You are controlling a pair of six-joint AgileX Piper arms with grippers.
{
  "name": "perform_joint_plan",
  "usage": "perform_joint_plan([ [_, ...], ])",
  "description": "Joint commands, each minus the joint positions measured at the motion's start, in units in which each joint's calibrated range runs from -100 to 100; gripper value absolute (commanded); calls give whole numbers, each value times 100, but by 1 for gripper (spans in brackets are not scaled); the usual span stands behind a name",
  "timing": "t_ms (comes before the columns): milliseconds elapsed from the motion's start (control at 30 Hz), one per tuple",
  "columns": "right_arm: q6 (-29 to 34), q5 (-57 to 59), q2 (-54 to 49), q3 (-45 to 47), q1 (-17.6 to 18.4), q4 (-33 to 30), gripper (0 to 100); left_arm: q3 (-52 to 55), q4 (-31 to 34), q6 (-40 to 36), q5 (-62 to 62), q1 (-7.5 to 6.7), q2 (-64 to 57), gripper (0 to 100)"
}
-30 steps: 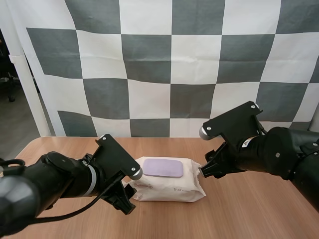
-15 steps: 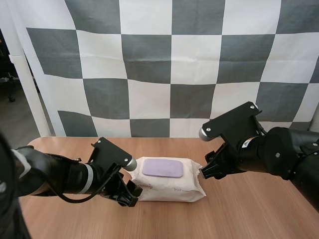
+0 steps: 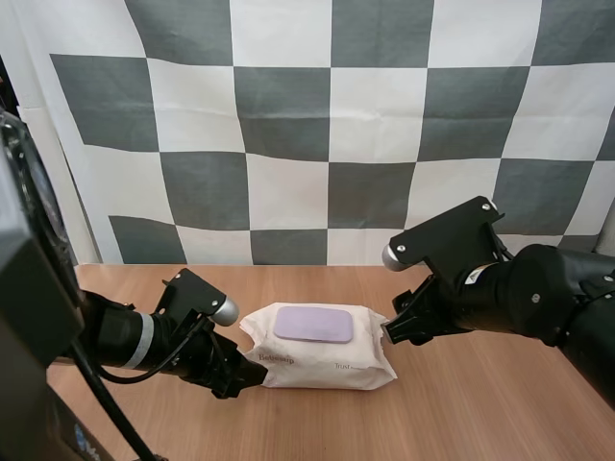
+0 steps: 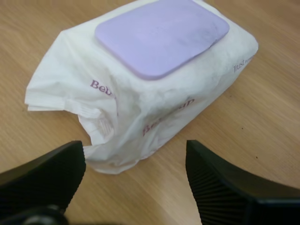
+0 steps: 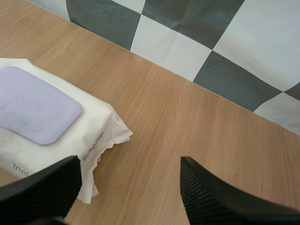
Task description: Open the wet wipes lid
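Robotics lab or test bench, by the look. Left arm (image 3: 125,338) & right arm (image 3: 538,288), both black robot units, reach over a wooden table (image 3: 480,408) w/ one pack of wet wipes (image 3: 322,363).

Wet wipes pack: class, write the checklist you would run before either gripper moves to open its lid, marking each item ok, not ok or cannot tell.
1. Wet wipes pack lies flat on the table, lid facing up: ok.
2. Lid shut, nothing on it: ok.
3. Left gripper open, at the pack's crimped end: ok.
4. Right gripper open, beside the other end: ok.
5. A gripper at the lid's edge: not ok, both are off it.
6. Which edge lifts: cannot tell.
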Motion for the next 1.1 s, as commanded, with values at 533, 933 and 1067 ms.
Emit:
perform_joint_plan([
  [533, -5, 19, -2, 0, -4, -16, 100, 1, -668, 88, -1931, -912, 1, 100],
  [933, -5, 19, -2, 0, -4, -16, 100, 1, -814, 88, -1764, -916, 937, 34],
  [1067, -5, 19, -2, 0, -4, -16, 100, -43, -1283, 88, -1445, -916, 1291, 0],
])
